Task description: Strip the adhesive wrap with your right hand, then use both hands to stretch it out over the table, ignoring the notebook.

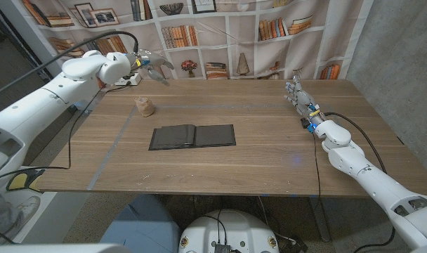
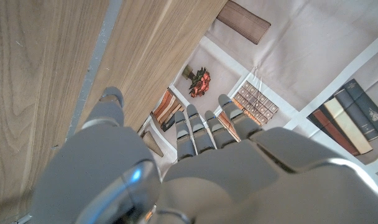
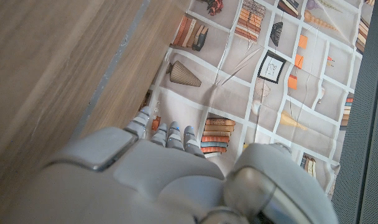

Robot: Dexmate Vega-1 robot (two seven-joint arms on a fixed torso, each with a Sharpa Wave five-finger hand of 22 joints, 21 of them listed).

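A small tan roll of adhesive wrap (image 1: 145,107) stands on the wooden table (image 1: 270,158), left of centre and toward the far side. My left hand (image 1: 154,67) hovers above the far left of the table, beyond the roll, with fingers spread and holding nothing; the left wrist view shows its fingers (image 2: 201,134) extended toward the backdrop. My right hand (image 1: 296,92) is at the far right of the table, well away from the roll, with fingers extended and nothing in them; its back (image 3: 170,168) shows in the right wrist view.
A black notebook (image 1: 192,135) lies open at the table's centre, just in front of the roll. A small light object (image 1: 131,82) sits near the far edge under my left wrist. A bookshelf-printed backdrop (image 1: 220,28) hangs behind the table.
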